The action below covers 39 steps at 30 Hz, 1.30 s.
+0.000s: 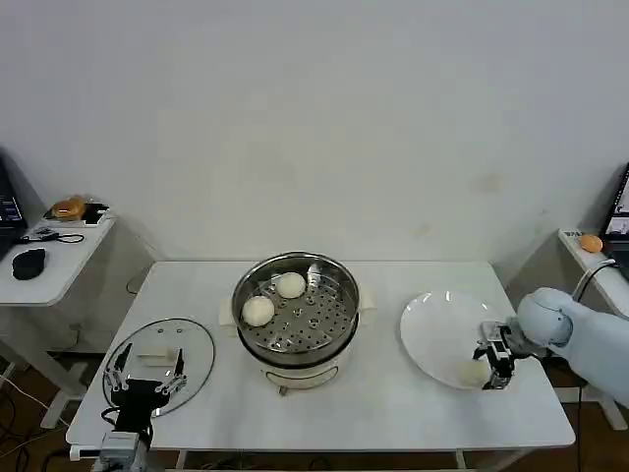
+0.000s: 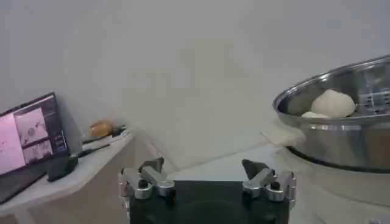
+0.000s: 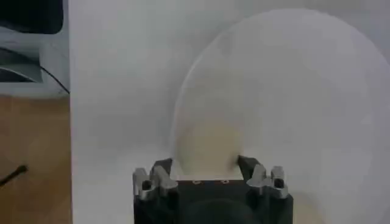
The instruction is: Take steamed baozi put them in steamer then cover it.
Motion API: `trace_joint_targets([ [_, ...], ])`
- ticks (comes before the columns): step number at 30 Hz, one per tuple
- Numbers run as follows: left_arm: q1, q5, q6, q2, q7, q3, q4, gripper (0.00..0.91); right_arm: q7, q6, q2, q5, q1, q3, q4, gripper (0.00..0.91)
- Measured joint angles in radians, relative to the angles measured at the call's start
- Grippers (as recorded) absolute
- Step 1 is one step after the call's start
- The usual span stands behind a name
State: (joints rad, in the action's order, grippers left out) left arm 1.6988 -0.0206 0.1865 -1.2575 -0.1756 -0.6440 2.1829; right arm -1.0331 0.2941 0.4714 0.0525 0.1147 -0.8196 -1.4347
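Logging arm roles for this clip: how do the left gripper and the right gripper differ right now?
The left gripper hangs open over the glass lid, holding nothing; the right gripper is at the white plate, fingers around a baozi. The left points almost level toward the wall, the right down at the table.

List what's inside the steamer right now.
Two baozi sit on the perforated tray of the steamer, on its left side. No lid on it. What lies beneath the tray is hidden.
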Motion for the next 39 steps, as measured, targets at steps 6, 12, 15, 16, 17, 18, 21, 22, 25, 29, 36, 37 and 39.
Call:
trace_joint_targets([
  [6,0.0,-0.001,0.001,-0.001,0.0,0.005,0.0,0.907,0.002,0.003,-0.01,-0.008,-0.004,-0.003,-0.011,0.907],
  [12,-0.001,-0.001,0.001,0.0,0.001,0.004,0.0,0.907,0.003,0.01,-0.019,-0.015,-0.009,-0.01,-0.031,0.907],
  [15,-0.001,-0.001,0.001,-0.002,0.001,0.006,-0.002,0.907,0.006,0.012,-0.017,-0.017,-0.015,-0.011,-0.032,0.907],
  [16,-0.001,-0.001,0.001,-0.002,0.001,0.007,-0.003,0.907,0.007,0.014,-0.015,-0.019,-0.017,-0.011,-0.032,0.907],
  [17,-0.002,-0.001,0.001,-0.002,0.001,0.007,-0.003,0.907,0.008,0.016,-0.014,-0.021,-0.019,-0.011,-0.031,0.907],
  [18,-0.002,-0.001,0.001,-0.001,0.001,0.007,-0.003,0.907,0.011,0.017,-0.012,-0.023,-0.022,-0.01,-0.03,0.907],
  [21,-0.003,-0.001,0.001,0.0,0.001,0.005,-0.004,0.907,0.016,0.021,-0.005,-0.026,-0.029,-0.011,-0.027,0.907],
  [22,-0.004,-0.001,0.001,0.0,0.001,0.005,-0.005,0.907,0.018,0.023,-0.004,-0.026,-0.031,-0.012,-0.026,0.907],
  [25,-0.004,-0.001,0.001,-0.002,0.001,0.005,-0.009,0.907,0.019,0.027,0.003,-0.024,-0.033,-0.015,-0.019,0.907],
  [29,-0.003,-0.001,0.0,-0.003,0.001,0.004,-0.009,0.907,0.017,0.032,0.013,-0.019,-0.035,-0.019,-0.011,0.907],
  [36,-0.006,0.001,0.0,-0.003,0.001,0.001,-0.013,0.907,0.013,0.042,0.027,-0.009,-0.044,-0.026,0.006,0.856],
  [37,-0.006,0.001,0.0,-0.004,0.001,0.003,-0.013,0.907,0.011,0.043,0.027,-0.008,-0.044,-0.027,0.008,0.836],
  [39,-0.006,0.001,0.0,-0.004,0.001,0.004,-0.013,0.907,0.009,0.046,0.028,-0.007,-0.044,-0.029,0.008,0.796],
])
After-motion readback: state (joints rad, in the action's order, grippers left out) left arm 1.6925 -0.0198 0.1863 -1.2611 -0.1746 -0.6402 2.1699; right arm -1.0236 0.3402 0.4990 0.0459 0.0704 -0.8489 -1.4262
